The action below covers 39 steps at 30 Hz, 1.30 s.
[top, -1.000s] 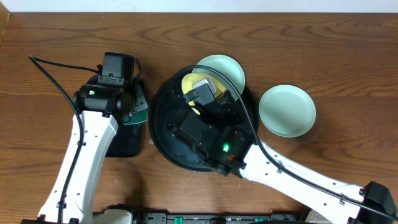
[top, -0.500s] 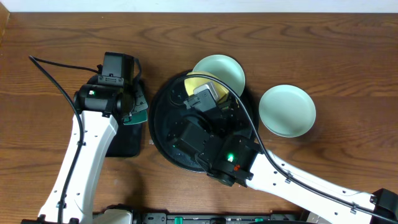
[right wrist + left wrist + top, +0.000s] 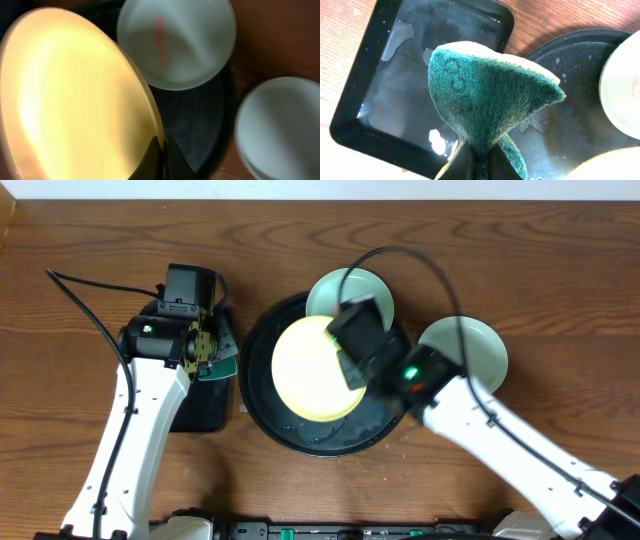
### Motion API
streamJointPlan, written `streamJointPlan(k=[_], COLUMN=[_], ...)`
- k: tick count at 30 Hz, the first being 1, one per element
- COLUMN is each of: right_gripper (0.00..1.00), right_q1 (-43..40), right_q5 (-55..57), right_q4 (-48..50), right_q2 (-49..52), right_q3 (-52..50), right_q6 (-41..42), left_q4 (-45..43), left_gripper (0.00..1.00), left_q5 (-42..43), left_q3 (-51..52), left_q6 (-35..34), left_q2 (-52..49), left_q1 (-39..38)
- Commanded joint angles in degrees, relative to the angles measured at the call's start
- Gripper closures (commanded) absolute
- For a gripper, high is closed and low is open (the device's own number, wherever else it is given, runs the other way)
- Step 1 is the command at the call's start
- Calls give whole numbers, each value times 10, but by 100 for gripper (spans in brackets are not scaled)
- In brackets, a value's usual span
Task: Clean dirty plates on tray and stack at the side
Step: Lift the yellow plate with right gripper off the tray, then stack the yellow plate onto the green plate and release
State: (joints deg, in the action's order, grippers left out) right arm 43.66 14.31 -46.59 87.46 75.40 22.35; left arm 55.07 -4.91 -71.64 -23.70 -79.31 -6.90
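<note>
The pale yellow plate (image 3: 312, 367) is over the round black tray (image 3: 262, 405). My right gripper (image 3: 352, 358) is shut on its right rim, and the wrist view shows the plate (image 3: 70, 95) tilted in the jaws (image 3: 162, 150). One mint plate (image 3: 335, 288) rests on the tray's far rim and shows a red smear in the right wrist view (image 3: 175, 42). The other mint plate (image 3: 478, 370) lies on the table to the right of the tray. My left gripper (image 3: 207, 350) is shut on a green sponge (image 3: 485, 95), held above the rectangular tray.
A smaller rectangular black tray (image 3: 390, 95) with wet patches lies left of the round tray, under my left arm. A black cable (image 3: 90, 310) runs across the table's left part. The round tray's floor is wet (image 3: 560, 135).
My right gripper has turned and dropped a bit, still over the tray. The yellow plate, mostly hidden before, now shows most of its face over the tray. The left arm has stayed still.
</note>
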Motion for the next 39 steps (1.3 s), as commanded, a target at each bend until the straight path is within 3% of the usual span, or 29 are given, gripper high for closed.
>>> streamJointPlan(k=[1,9,15,30,36,39], right_gripper=[99,99,99,99,72,63], right_q1=[-90,-334,-468,-511,-511,-510], right_q5=[-171,-222,-115,-67,-94,-172], right_q4=[11,-59,-133,-84,-77,-68], right_q2=[-44,-99,-72,69,104,104], right_q3=[0,-1,-3,-72,-72,-57], right_q6=[-1,-6,-19,-31,-52,-98], left_q4=[0,-1,-1,-5,-5,-5], left_gripper=[92,92,92,92,92,92], left_q5=[-9,-9,-9,-9,-9,-9], left_q3=[-7,-7,-7,-7,-7,-7], left_q6=[9,9,7,5,5,5], left_q2=[-1,-1,-1,-1,-1,-1], left_q1=[2,2,2,2,2,2])
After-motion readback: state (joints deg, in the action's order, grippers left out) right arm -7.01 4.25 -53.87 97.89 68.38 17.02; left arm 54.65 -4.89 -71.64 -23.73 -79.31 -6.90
